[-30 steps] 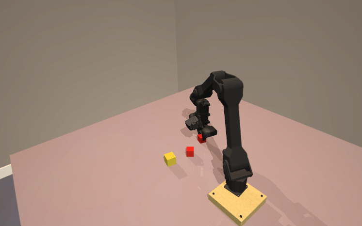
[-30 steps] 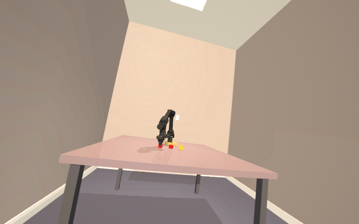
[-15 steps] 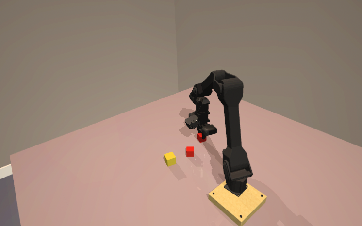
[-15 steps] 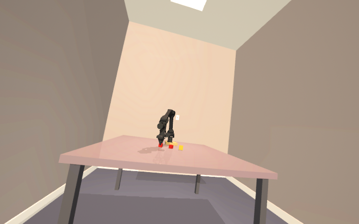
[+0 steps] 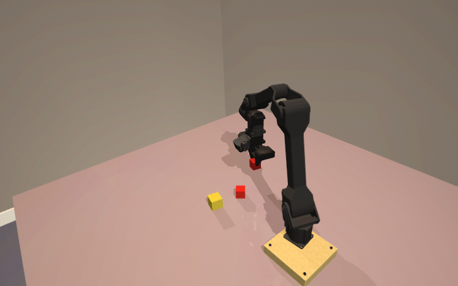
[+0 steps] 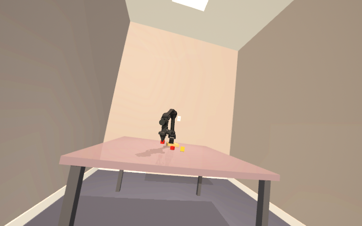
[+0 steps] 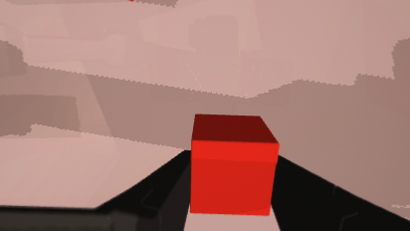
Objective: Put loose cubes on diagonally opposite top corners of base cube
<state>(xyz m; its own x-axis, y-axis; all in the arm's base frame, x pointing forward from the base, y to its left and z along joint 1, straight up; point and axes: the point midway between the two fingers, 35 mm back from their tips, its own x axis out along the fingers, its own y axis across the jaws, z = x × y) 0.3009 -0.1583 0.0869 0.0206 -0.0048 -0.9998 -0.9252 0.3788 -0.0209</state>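
My gripper (image 5: 255, 161) (image 6: 162, 139) (image 7: 229, 160) is shut on a red cube (image 5: 255, 165) (image 6: 162, 142) (image 7: 233, 186), which is held a little above the table. In the wrist view it sits between the two black fingers and looks about level. The other red cube (image 5: 240, 192) (image 6: 172, 148) stands on the table between the held cube and the yellow cube; only a sliver of it shows at the top edge of the wrist view. The yellow cube (image 5: 215, 201) (image 6: 182, 149), the base cube, stands on the table with nothing on top.
The pink table (image 5: 134, 231) (image 6: 120, 159) carries everything. The arm's wooden mounting plate (image 5: 277, 250) (image 6: 176, 145) is at the lower right in the top view. The arm's upright link rises from it, to the right of the cubes. Shadows of the arm cross the table below the gripper.
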